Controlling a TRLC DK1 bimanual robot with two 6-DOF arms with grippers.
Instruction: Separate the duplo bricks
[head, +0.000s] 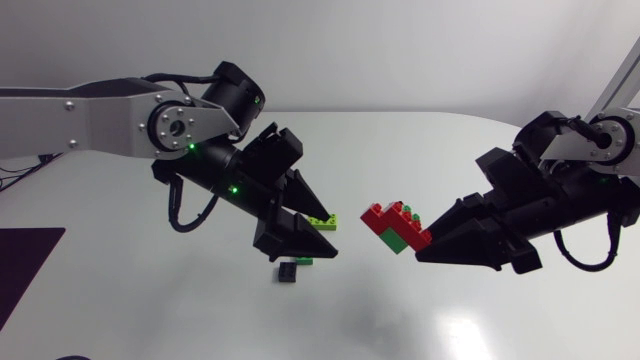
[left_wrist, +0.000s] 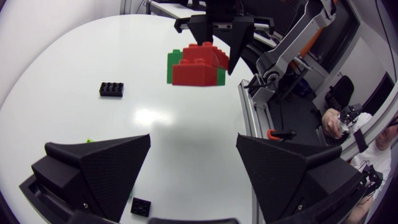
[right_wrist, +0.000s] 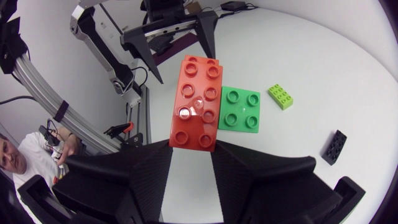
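My right gripper (head: 425, 240) is shut on a stack of duplo bricks (head: 395, 225) and holds it above the table. The stack is red bricks (right_wrist: 198, 102) with a green brick (right_wrist: 241, 109) joined at one side. In the right wrist view the fingers pinch the near end of the red part. My left gripper (head: 335, 235) hangs open a short way left of the stack, tips pointing at it, touching nothing. Its wrist view shows the stack (left_wrist: 196, 65) ahead of its spread fingers, with the right gripper (left_wrist: 214, 31) behind it.
A lime brick (head: 322, 221) lies on the table under the left fingers. A black brick (head: 288, 272) lies just in front of it. The left wrist view shows one black brick (left_wrist: 111, 89) ahead and another (left_wrist: 141, 206) under the gripper.
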